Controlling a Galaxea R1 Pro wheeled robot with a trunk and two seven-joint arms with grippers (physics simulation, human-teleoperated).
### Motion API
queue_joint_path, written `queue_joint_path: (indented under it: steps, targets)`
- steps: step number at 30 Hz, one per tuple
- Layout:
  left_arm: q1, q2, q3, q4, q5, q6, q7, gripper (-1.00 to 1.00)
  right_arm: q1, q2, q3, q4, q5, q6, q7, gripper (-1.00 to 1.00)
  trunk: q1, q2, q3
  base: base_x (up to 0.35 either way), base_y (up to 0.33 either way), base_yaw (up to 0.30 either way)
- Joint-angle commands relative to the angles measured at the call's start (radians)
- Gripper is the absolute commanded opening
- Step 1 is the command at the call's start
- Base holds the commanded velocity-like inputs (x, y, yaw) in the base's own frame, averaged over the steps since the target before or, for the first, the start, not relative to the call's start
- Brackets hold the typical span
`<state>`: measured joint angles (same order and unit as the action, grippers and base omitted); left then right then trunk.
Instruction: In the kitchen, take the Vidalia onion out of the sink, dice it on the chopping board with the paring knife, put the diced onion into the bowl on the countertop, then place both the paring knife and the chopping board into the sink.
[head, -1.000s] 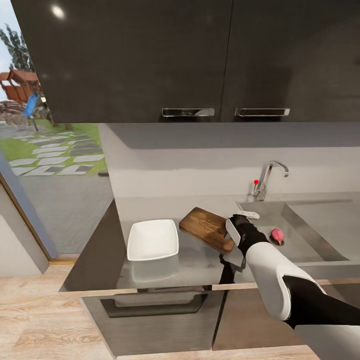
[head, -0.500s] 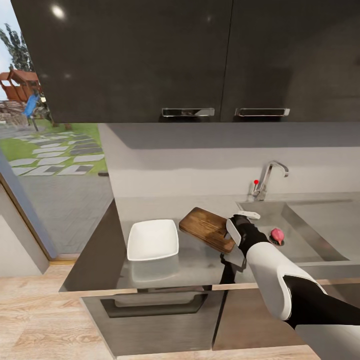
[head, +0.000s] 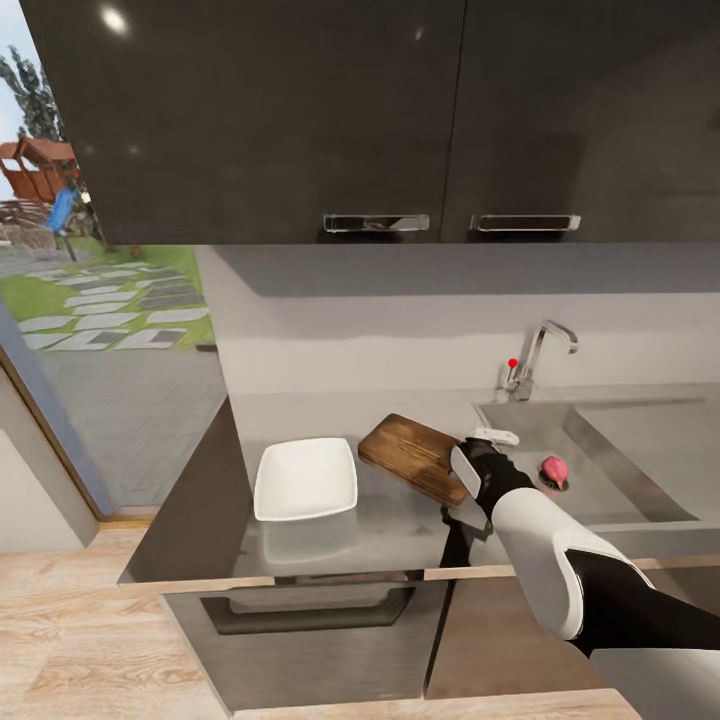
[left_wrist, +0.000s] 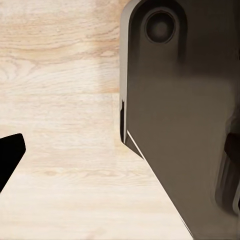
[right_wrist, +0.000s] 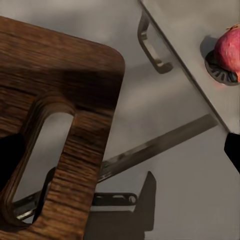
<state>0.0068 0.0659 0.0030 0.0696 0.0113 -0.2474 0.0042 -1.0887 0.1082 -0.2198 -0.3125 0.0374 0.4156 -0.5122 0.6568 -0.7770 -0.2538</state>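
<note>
Through the glass at the far left lies a garden with stepping stones (head: 120, 310), and dark upper cabinets (head: 400, 110) hang above the grey countertop (head: 400, 525). On the left part of the countertop sits the white bowl (head: 305, 479), square with rounded corners and with nothing in it. Just right of it, a little farther back, the chopping board (head: 415, 456) lies flat and turned at an angle; in the right wrist view its rounded corner and slotted handle hole (right_wrist: 40, 150) are close under the camera. The right gripper (head: 478, 450) hovers at the board's right end, between the board and the sink (head: 600, 470); one pale finger (head: 495, 433) points toward the basin, and I cannot tell whether the jaws are apart or together. Right of that, the pinkish-red onion (head: 554, 468) sits on the round drain (right_wrist: 220, 70) in the sink basin, well clear of the gripper. The chrome tap (head: 540, 355) with its red knob stands at the sink's far edge. The left wrist view looks down on pale wood flooring (left_wrist: 60, 100) and a dark panel; a dark tip (left_wrist: 10, 155) shows at the edge, and the left gripper's state cannot be told.
</note>
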Motion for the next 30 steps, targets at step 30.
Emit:
queue_joint_path:
  steps: [30]
  targets:
    - [-0.001,0.0,0.0,0.003,0.001,-0.006,0.0,1.0,0.0,-0.002,-0.01,0.004,0.004,0.005,-0.002,1.0,0.0,-0.001,-0.038,0.0,0.0,0.0]
